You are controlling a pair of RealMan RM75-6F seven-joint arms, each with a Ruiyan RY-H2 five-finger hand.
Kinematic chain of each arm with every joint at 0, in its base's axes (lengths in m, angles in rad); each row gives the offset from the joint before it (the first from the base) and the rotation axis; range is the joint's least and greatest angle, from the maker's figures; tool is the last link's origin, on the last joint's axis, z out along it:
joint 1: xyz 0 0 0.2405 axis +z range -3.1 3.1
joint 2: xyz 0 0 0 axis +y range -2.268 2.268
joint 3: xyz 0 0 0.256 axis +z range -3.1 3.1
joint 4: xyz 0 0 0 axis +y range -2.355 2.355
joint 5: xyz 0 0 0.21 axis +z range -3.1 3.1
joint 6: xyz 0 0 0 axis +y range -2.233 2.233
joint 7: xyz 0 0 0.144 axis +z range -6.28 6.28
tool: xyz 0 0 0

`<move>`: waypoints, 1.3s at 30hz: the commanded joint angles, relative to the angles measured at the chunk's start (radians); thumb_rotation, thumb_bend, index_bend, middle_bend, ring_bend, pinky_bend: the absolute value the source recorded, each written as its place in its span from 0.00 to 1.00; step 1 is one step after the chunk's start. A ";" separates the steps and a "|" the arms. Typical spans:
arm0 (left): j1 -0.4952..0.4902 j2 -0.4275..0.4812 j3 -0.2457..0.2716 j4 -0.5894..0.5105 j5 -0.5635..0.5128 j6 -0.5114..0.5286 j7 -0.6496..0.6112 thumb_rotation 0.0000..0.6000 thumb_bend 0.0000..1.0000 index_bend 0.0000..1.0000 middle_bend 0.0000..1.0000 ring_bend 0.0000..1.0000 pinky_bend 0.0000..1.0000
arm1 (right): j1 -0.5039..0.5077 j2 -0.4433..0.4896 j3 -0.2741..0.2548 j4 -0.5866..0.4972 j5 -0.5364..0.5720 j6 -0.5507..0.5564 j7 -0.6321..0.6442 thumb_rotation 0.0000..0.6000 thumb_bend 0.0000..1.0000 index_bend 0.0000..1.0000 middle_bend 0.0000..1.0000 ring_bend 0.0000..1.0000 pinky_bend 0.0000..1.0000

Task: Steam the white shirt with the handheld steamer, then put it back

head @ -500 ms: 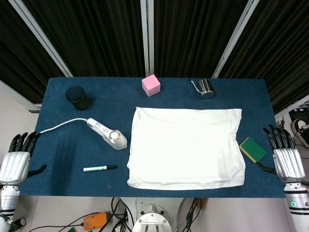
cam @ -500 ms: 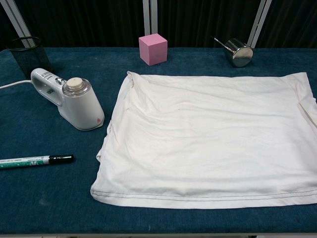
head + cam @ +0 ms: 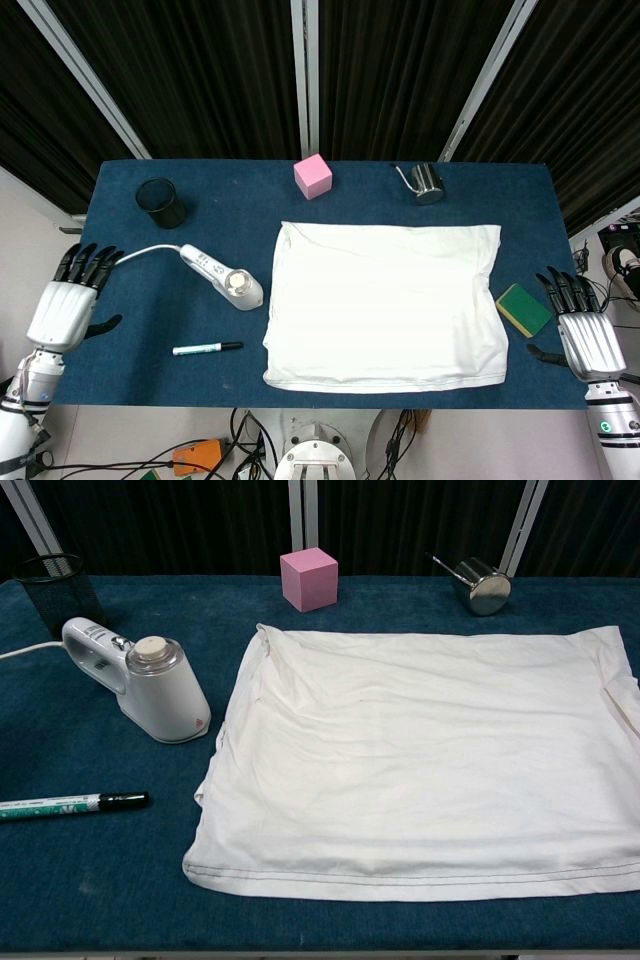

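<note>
A folded white shirt [image 3: 385,305] [image 3: 420,755] lies flat on the blue table, right of centre. The white handheld steamer [image 3: 225,278] [image 3: 140,685] stands upright just left of the shirt, its cord trailing off to the left. My left hand [image 3: 65,305] hovers at the table's left edge, fingers spread and holding nothing, well left of the steamer. My right hand [image 3: 583,330] is at the right edge, fingers apart, holding nothing. Neither hand shows in the chest view.
A black mesh cup [image 3: 161,202] stands at the back left, a pink cube [image 3: 312,176] at the back centre, a small metal pitcher [image 3: 427,183] at the back right. A marker pen [image 3: 206,348] lies near the front left. A green-yellow sponge [image 3: 523,309] sits right of the shirt.
My left hand has moved up and inward over the table's left edge, closer to the steamer cord. The right hand has shifted slightly left and lower. Nothing on the table moved.
</note>
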 commanded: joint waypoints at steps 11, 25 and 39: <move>-0.340 -0.050 -0.080 0.057 -0.047 -0.435 0.098 1.00 0.05 0.23 0.22 0.14 0.02 | -0.018 -0.020 -0.020 0.020 0.017 -0.009 0.003 1.00 0.11 0.00 0.04 0.00 0.05; -0.485 -0.093 -0.082 0.093 -0.206 -0.633 0.246 1.00 0.05 0.42 0.41 0.29 0.00 | -0.021 -0.040 -0.024 0.034 0.040 -0.032 0.003 1.00 0.11 0.00 0.04 0.00 0.03; -0.547 -0.152 -0.048 0.143 -0.292 -0.679 0.314 1.00 0.05 0.42 0.40 0.29 0.00 | -0.014 -0.051 -0.021 0.051 0.054 -0.054 0.013 1.00 0.11 0.00 0.04 0.00 0.02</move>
